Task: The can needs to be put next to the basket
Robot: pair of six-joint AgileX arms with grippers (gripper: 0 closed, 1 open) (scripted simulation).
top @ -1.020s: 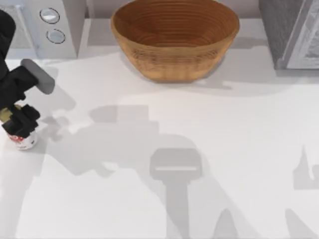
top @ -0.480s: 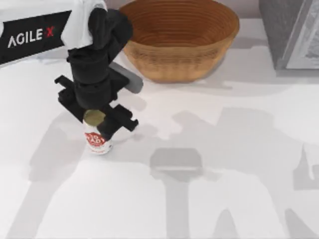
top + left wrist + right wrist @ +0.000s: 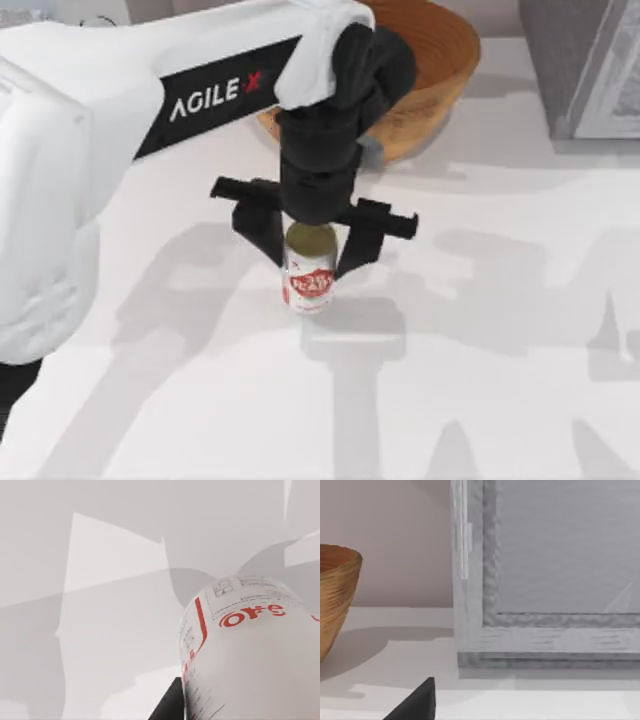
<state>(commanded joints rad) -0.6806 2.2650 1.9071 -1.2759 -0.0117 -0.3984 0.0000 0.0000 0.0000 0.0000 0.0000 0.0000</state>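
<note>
Since half a second ago the left gripper (image 3: pixel 312 240) has carried the can (image 3: pixel 310 270) rightward from the table's left part to mid-table, in front of the basket (image 3: pixel 430 75). Black fingers (image 3: pixel 262 222) pinch the can from both sides just below its pale gold top. Whether the can's base touches the table (image 3: pixel 500 400) cannot be told. The can is a small white cylinder; its red label patch carries white lettering too small to read. In the left wrist view the can (image 3: pixel 250 650) shows red characters and fine grey print, illegible. The white arm (image 3: pixel 150 110) reads "AGILE X". The basket is ribbed orange-brown wicker, round, near the can but apart. The right wrist view shows the basket (image 3: pixel 335 595) beside a grey framed cabinet (image 3: pixel 545 580).
</note>
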